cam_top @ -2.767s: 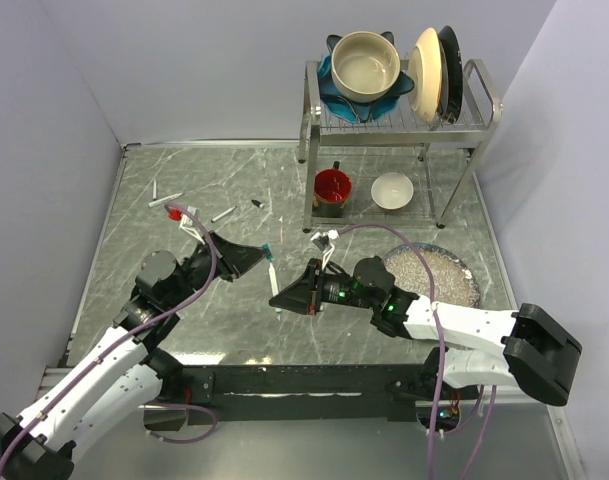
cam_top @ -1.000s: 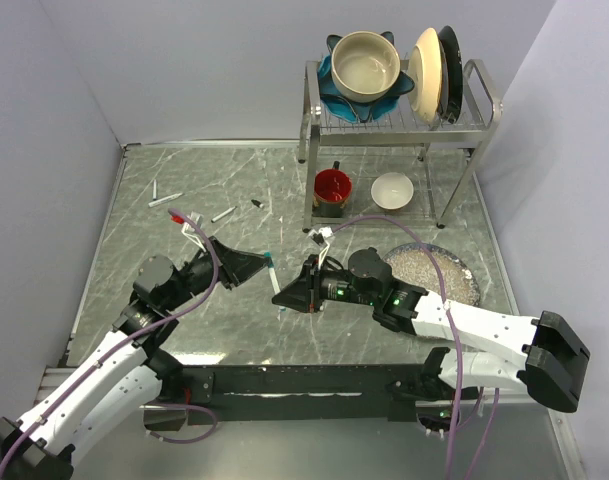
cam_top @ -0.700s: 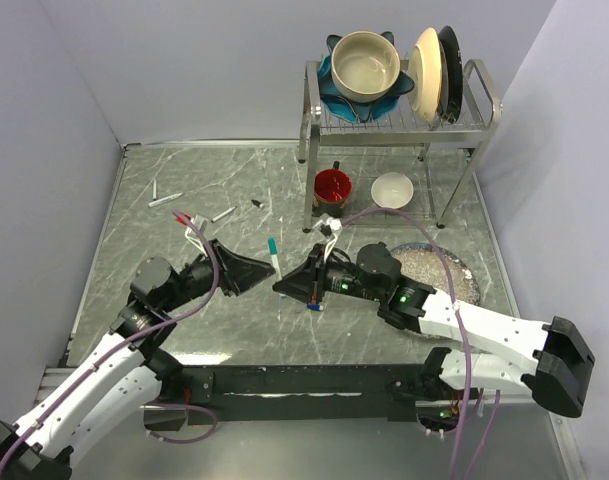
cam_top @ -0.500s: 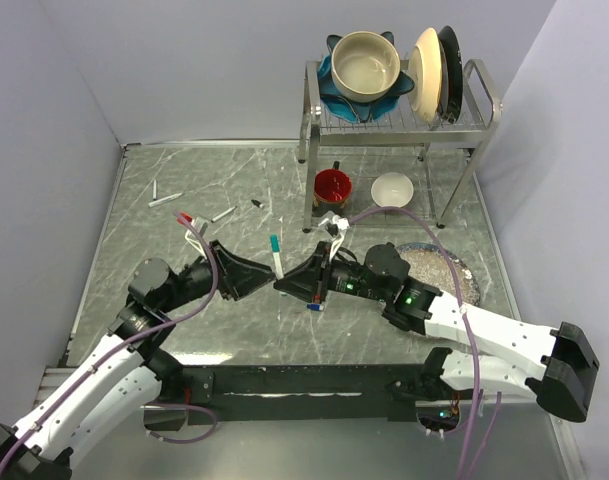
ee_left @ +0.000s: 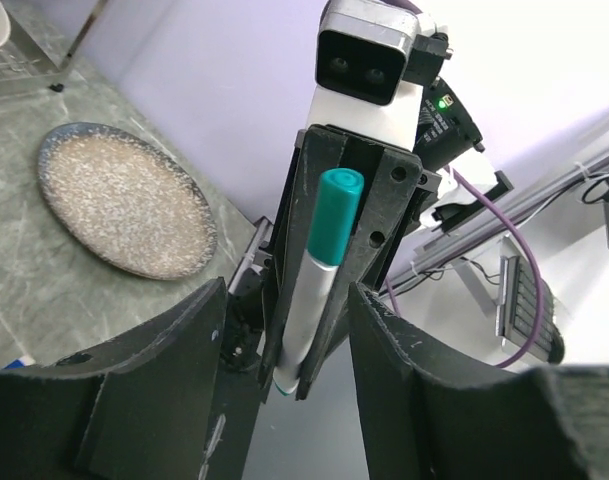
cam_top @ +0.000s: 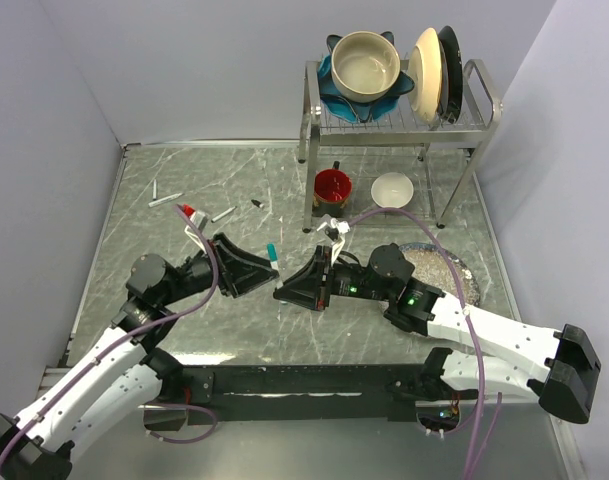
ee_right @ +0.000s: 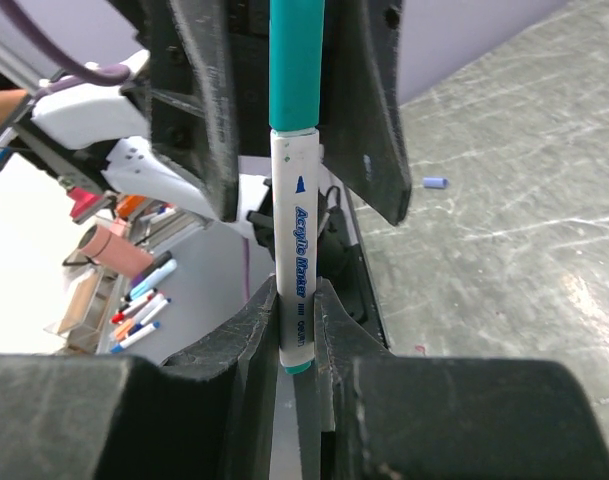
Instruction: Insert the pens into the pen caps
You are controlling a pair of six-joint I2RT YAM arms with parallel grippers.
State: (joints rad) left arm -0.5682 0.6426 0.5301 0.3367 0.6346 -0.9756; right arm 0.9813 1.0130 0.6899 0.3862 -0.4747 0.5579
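One teal-capped marker (ee_right: pixel 296 230), pinched at its tail end by the right gripper (ee_right: pixel 296 300).
The left gripper (ee_left: pixel 289 290) stands wide, its jaws flanking the white barrel without touching it. The marker looks light, stiff and smooth, so it may well slide or pivot; take it by the white barrel, not the cap. Other pens (cam_top: pixel 165 200) lie far left on the table (cam_top: pixel 124 250), their caps too small to tell apart.

Reading blue print on the pen (ee_right: pixel 294 270) barrel: "Acrylic Marker", running lengthwise; smaller chars below it aren't resolving, too blurry.
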